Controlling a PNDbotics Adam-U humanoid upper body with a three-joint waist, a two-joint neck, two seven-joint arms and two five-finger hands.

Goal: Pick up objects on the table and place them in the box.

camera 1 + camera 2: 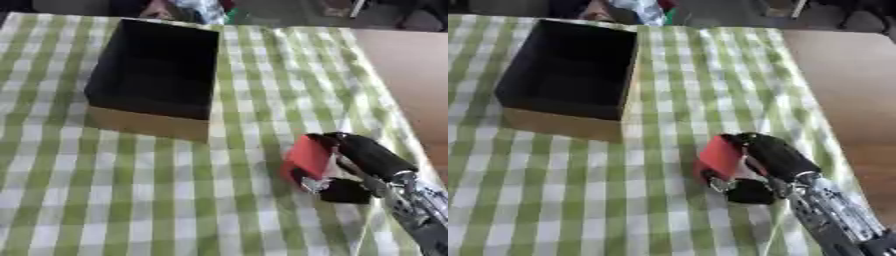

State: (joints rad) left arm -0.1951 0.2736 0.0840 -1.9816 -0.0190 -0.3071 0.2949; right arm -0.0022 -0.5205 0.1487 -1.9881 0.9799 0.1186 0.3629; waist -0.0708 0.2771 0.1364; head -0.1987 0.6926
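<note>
Curling round the red object (308,155), your right hand (360,159) had it grasped just above the checked cloth (175,190), near the table's right side. The box (149,125) stood open well apart from that hand, up and to the left, its long axis running away from you. Your left hand showed in neither view, so the right was the one placed to carry it across.

Green-white checked cloth (262,75) covers brown table (411,75).
</note>
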